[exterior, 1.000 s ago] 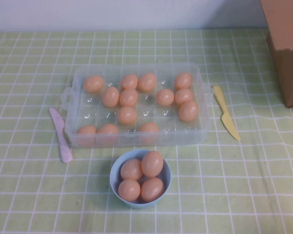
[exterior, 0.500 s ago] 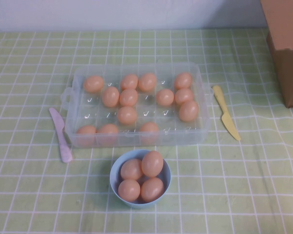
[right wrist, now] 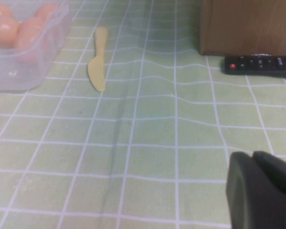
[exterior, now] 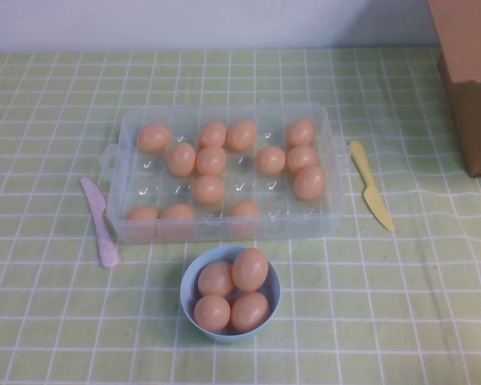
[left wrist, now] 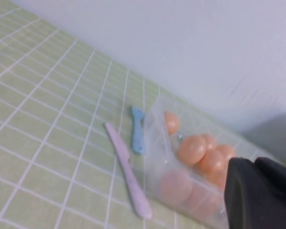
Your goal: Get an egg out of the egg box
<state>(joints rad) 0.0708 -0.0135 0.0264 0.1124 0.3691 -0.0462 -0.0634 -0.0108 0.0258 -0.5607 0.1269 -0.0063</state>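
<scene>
Eggs (exterior: pixel 211 160) are still sat in the egg box (exterior: pixel 120 136) behind the bowl (exterior: pixel 187 295) — left gripper (left wrist: pixel 260 193) is moving clenched off its pink-knife (exterior: pixel 100 222) side, nearer; right gripper (right wrist: pixel 260 191) can't be judged.

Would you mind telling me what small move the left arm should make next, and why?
Probably swing the shut left gripper toward the clear plastic egg box and open it: the orange-tan eggs lie uncovered, and it is off beside the pink plastic knife. The right gripper is away over bare cloth.
</scene>
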